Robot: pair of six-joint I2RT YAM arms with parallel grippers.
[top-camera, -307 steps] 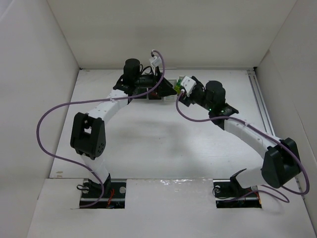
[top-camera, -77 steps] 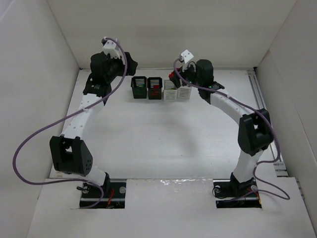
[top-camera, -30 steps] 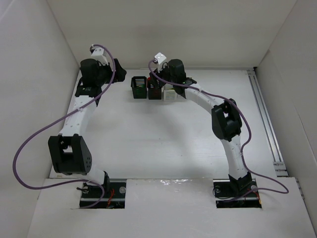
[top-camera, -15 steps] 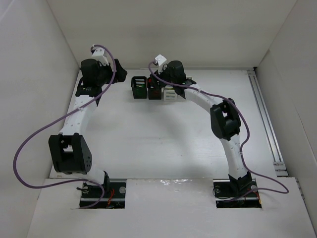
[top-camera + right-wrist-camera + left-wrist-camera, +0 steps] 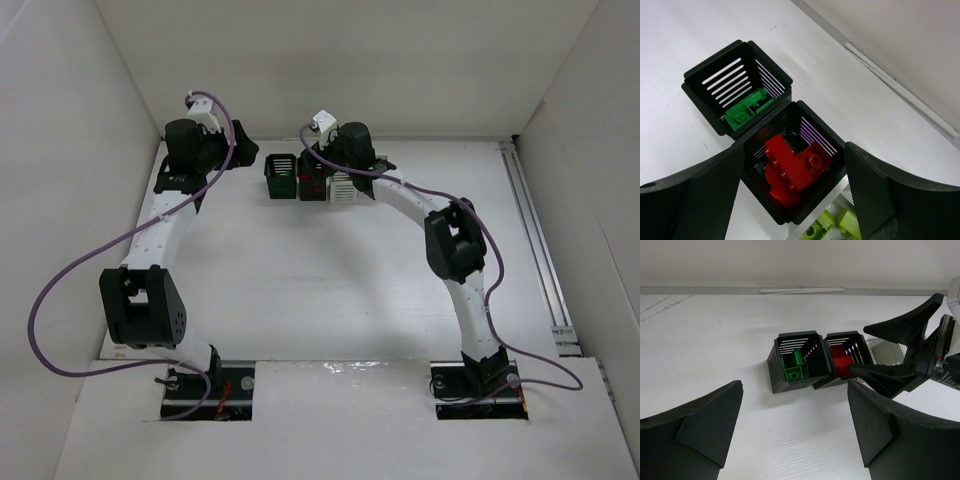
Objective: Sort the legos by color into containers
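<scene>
Two black baskets stand side by side at the back. The left black basket (image 5: 735, 97) (image 5: 792, 362) (image 5: 279, 177) holds green legos (image 5: 745, 112) (image 5: 794, 367). The right black basket (image 5: 827, 145) (image 5: 845, 347) (image 5: 312, 182) holds red legos (image 5: 792, 170) (image 5: 841, 360). A white basket (image 5: 343, 190) beside it holds yellow-green legos (image 5: 832, 225). My right gripper (image 5: 795, 197) (image 5: 318, 165) is open and empty directly above the red basket. My left gripper (image 5: 795, 440) (image 5: 232, 150) is open and empty, left of the baskets. The fourth basket is hidden.
White walls enclose the table on three sides. A rail (image 5: 530, 230) runs along the right edge. Purple cables (image 5: 60, 290) loop off both arms. The right gripper's black fingers (image 5: 900, 375) show in the left wrist view over the red basket.
Over ten seconds the left arm left the baskets; the right arm then swung left from the white baskets to above the red one. In the last second the right arm still moved, the left hardly.
</scene>
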